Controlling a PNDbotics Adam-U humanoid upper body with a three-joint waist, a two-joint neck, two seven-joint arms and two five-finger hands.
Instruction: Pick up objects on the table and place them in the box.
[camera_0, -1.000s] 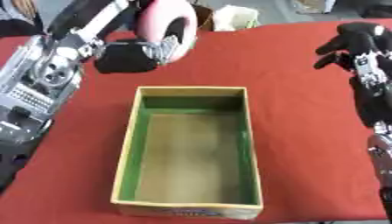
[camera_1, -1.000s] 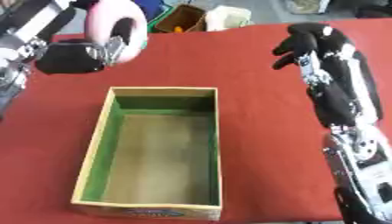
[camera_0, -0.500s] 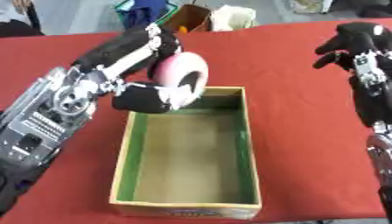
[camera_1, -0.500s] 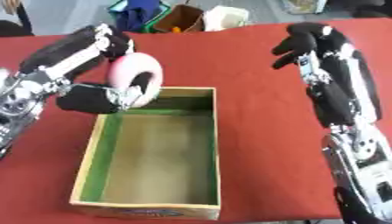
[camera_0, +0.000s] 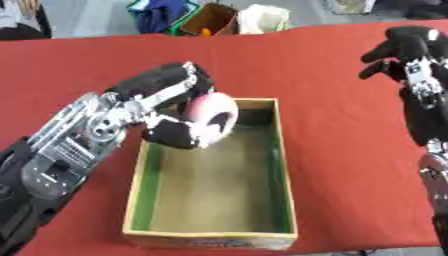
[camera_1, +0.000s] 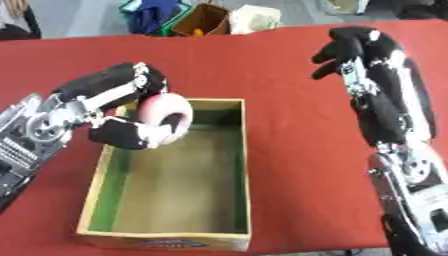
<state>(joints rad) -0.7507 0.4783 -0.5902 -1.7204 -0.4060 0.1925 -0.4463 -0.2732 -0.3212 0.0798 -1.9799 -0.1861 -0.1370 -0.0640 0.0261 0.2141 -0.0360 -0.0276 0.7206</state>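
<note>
A pink and white ball is held in my left hand (camera_0: 166, 107), whose fingers and thumb curl round it. It hangs over the upper left part of the open box (camera_0: 210, 235), just above the box's green inner wall. The box has a tan floor and holds nothing else that I can see. My right hand (camera_1: 350, 47) is raised at the far right above the red table (camera_0: 332, 130), fingers curled, holding nothing.
Beyond the table's far edge lie a blue bag (camera_0: 162, 12), a brown container (camera_0: 210, 17) and a pale bag (camera_0: 262, 17). Red cloth covers the table around the box.
My left hand has carried the pink ball from the far left of the table down and right, over the box's upper left corner. The right hand has stayed put.
</note>
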